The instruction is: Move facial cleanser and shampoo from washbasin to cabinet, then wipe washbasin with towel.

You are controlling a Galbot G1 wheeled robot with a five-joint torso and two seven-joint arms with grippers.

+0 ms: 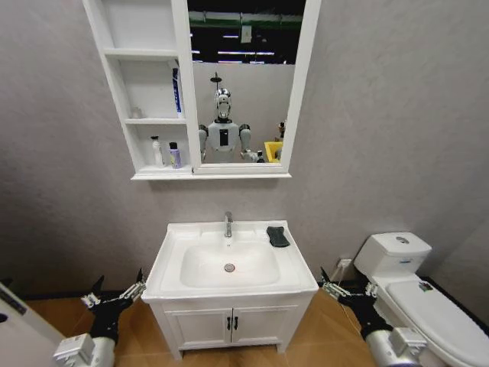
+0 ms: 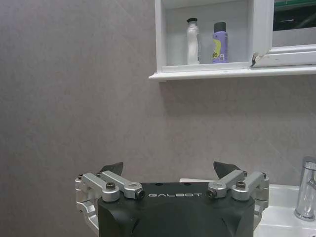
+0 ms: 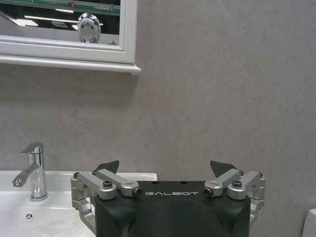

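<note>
Both bottles [image 1: 166, 154] already stand on the cabinet [image 1: 137, 99] bottom shelf, so my left end effector [image 1: 114, 293] and right end effector [image 1: 345, 288] hang fingers apart beside the washbasin [image 1: 172, 252]; the towel [image 1: 277, 235] waits at its back right corner for wiping.

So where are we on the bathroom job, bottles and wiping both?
Bottles look done: a white bottle and a purple bottle stand on the cabinet's bottom shelf. Nothing is in hand: the left end effector and right end effector hang open and empty beside the washbasin. Wiping remains: the towel lies folded right of the faucet.
</note>
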